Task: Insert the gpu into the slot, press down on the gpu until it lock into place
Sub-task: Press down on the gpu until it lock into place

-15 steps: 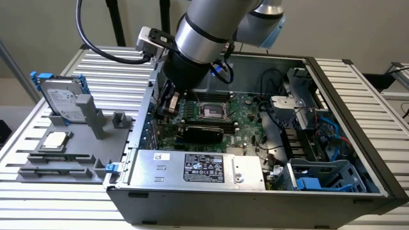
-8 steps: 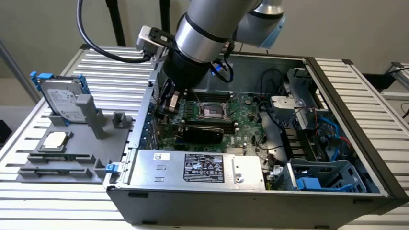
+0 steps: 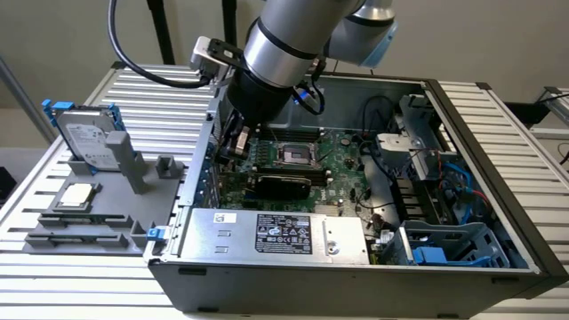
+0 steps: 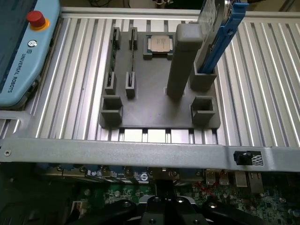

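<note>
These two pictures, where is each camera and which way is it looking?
Exterior view: off the arm, above and in front of the open computer case, looking down into it; the robot arm reaches in.
Wrist view: on the wrist inside the case, looking over its wall at the grey parts tray; the gripper shows.
Both share the tray, its hard drive and processor chip.

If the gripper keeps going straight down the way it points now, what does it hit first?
Probably the motherboard near the case's rear wall, just beyond the gpu, which already lies on the board. The gripper points down into the case; depth is unclear, so the exact contact spot is uncertain.
</note>
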You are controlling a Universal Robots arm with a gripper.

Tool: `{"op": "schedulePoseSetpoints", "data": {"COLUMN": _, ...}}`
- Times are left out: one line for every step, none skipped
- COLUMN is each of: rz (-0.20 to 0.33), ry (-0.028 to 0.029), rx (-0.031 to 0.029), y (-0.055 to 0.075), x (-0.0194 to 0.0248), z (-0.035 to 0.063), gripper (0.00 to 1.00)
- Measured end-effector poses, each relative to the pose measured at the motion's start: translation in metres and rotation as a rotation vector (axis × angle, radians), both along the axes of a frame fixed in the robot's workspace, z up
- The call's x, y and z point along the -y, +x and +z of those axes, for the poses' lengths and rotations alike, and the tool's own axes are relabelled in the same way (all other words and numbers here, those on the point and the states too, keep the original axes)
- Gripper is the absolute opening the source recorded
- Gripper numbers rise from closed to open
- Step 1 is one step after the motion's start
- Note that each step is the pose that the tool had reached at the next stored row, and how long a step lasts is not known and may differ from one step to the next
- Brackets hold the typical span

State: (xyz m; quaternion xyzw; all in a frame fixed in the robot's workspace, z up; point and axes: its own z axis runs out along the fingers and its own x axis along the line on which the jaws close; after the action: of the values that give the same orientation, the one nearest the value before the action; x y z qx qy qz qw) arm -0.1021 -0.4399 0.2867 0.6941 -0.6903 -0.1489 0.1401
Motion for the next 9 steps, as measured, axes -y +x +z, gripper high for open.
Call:
{"op": "schedulePoseSetpoints", "data": {"rz": 0.0, "ry": 0.0001, "rx": 0.0, "y": 0.0, "x": -0.0002, "z": -0.0002, "gripper": 0.11}}
{"op": "schedulePoseSetpoints", "data": {"rz": 0.0, "ry": 0.0002, "rx": 0.0, "y": 0.0, "x": -0.0003, "z": -0.0004, "gripper": 0.11}}
{"op": "schedulePoseSetpoints", "data": {"rz": 0.0, "ry": 0.0001, "rx": 0.0, "y": 0.0, "x": -0.0004, "z": -0.0006, "gripper": 0.11}}
{"op": "schedulePoseSetpoints", "data": {"rz": 0.0, "ry": -0.0001, "rx": -0.0001, "y": 0.0, "x": -0.0005, "z": -0.0007, "gripper": 0.11}}
{"op": "schedulePoseSetpoints", "data": {"rz": 0.0, "ry": -0.0001, "rx": -0.0001, "y": 0.0, "x": -0.0006, "z": -0.001, "gripper": 0.11}}
{"op": "schedulePoseSetpoints", "data": {"rz": 0.0, "ry": 0.0, "rx": -0.0001, "y": 0.0, "x": -0.0007, "z": -0.0013, "gripper": 0.11}}
{"op": "schedulePoseSetpoints", "data": {"rz": 0.0, "ry": 0.0001, "rx": 0.0, "y": 0.0, "x": -0.0008, "z": -0.0016, "gripper": 0.11}}
{"op": "schedulePoseSetpoints", "data": {"rz": 0.0, "ry": 0.0001, "rx": 0.0, "y": 0.0, "x": -0.0009, "z": -0.0018, "gripper": 0.11}}
{"op": "schedulePoseSetpoints", "data": {"rz": 0.0, "ry": 0.0, "rx": -0.0001, "y": 0.0, "x": -0.001, "z": -0.002, "gripper": 0.11}}
